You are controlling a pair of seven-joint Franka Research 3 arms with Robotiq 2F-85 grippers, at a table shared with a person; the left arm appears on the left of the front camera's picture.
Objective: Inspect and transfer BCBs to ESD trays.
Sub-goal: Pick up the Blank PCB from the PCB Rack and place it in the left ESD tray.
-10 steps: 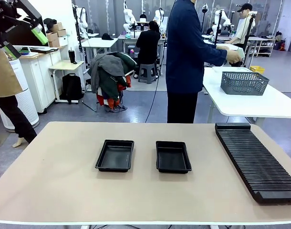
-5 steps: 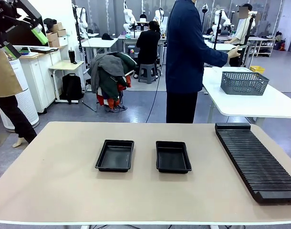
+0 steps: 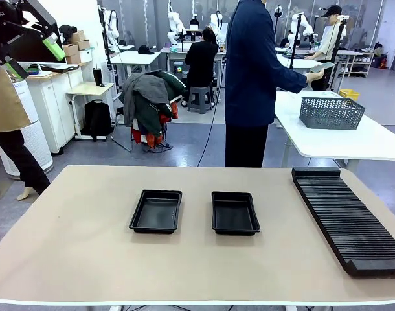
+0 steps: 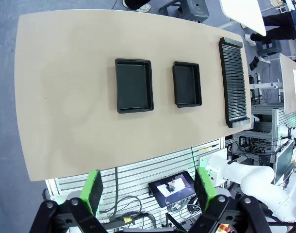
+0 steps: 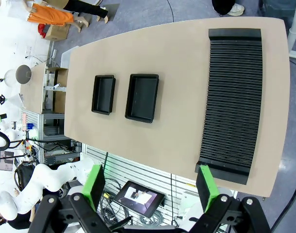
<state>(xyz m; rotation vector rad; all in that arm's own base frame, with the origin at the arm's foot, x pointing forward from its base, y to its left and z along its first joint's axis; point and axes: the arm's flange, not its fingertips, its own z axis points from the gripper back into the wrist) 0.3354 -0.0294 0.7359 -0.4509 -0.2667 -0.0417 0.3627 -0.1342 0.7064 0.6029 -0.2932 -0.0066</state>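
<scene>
Both arms hung high above the worktop [image 3: 74, 259]. In the left wrist view the left gripper [image 4: 149, 191] had its fingers [image 4: 93, 190] spread wide with nothing between them. The right gripper [image 5: 150, 188] looked the same in its own view, fingers [image 5: 206, 187] wide apart and bare. The two ESD trays sat side by side near the middle of the worktop, not touching. The left-hand tray [image 3: 156, 211] lay at 9 o'clock of the right-hand tray [image 3: 235, 212], and both had bare black floors. The long slotted rack [image 3: 349, 220] lay at 3 o'clock of them, well apart. A person [image 3: 252, 71] stood at 12 o'clock, turned aside with a hand [image 3: 312, 77] out toward a side table carrying a grey basket [image 3: 331, 111]. What that hand held was too small to tell.

Judged from this, the step was the wait for a first BCB. Done well, it meant hanging clear of the trays until a board was offered, then coming in with the fingers wide. The board was best taken by its edges rather than its face and carried flat. It then wanted squaring with a tray's rim and lowering level, so that no corner rode up on the wall. The main risk looked like reaching toward 12 o'clock while the person's hand was in the way
</scene>
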